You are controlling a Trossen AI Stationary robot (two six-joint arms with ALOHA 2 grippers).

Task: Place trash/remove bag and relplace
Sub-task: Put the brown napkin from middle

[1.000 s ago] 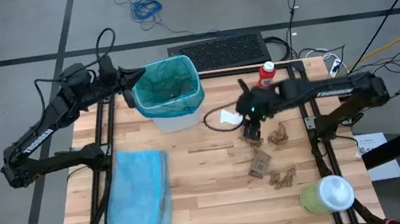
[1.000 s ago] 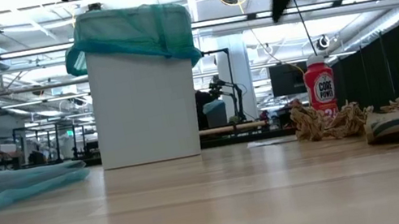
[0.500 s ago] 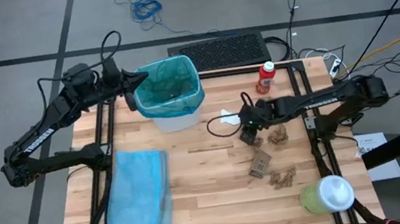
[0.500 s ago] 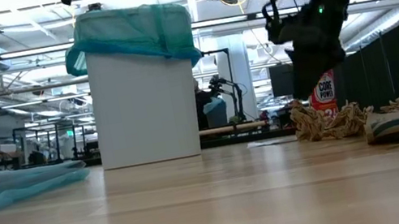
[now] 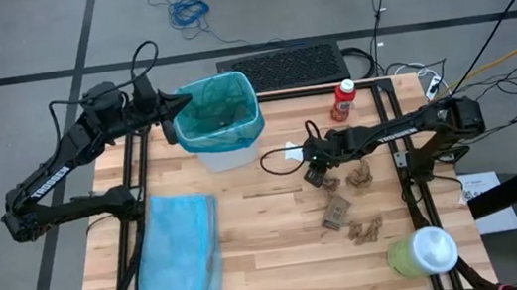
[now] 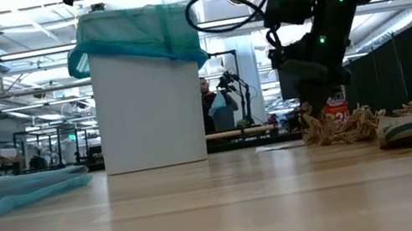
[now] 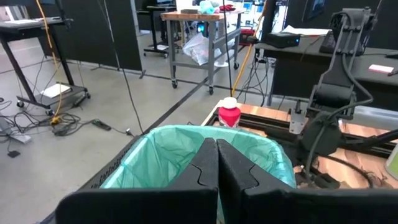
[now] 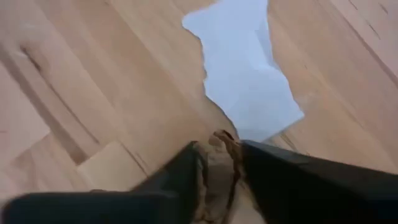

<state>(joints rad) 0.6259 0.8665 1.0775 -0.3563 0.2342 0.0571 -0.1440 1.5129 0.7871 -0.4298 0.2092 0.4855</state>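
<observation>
A white bin lined with the teal-green bag stands at the table's far left; the bag also shows in the low view and the left wrist view. My left gripper is shut, at the bin's left rim. Brown paper scraps and a white scrap lie right of centre. My right gripper is down at the table among them, shut on a brown scrap. The white scrap lies just beyond its fingertips. My right gripper pinches a crumpled brown paper scrap between its two fingers. The fingers come from above, slanting down from the table's right side. In the low view the gripper reaches down to the scraps lying on the table.
A sky-blue bag lies flat at the near left. A red bottle stands at the far right. A pale-green container with a white top stands at the near right. More brown scraps lie to the left of it.
My right gripper has gone down from well above the table onto the brown scraps, and a little toward the table's left edge.
</observation>
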